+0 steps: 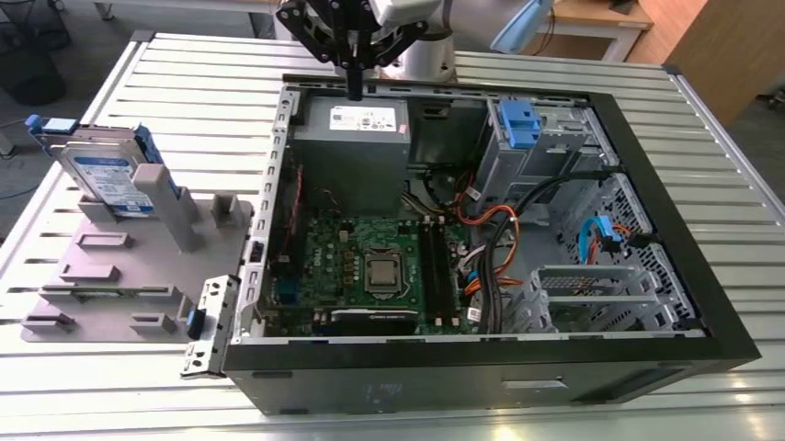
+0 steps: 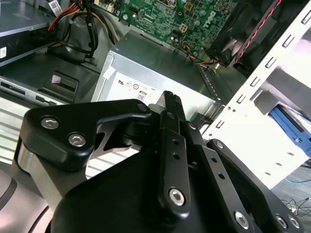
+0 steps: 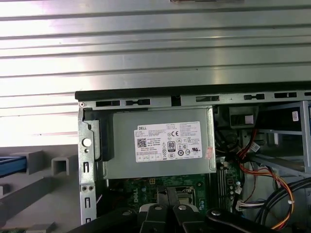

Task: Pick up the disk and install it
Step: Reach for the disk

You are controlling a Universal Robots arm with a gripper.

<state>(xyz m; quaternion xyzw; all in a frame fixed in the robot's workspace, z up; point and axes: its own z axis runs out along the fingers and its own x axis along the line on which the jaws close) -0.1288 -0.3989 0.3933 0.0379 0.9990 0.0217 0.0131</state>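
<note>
Table point(image 1: 184, 83) of silver slats, disk point(image 1: 105, 179) on grey stand point(image 1: 123, 276), wooden cabinet point(image 1: 718, 46) beyond

We see open black computer case point(image 1: 491, 363) lying on slatted metal table point(image 1: 184, 92). Grey power-supply box point(image 1: 349, 138) with white sticker in case corner, green motherboard point(image 1: 368, 266) just beside it. Blue latch point(image 1: 517, 124) tops grey metal cage, orange cables point(image 1: 488, 217) near. Grey plastic fixture point(image 1: 110, 276) on table beside case, exterior view's left.
</note>
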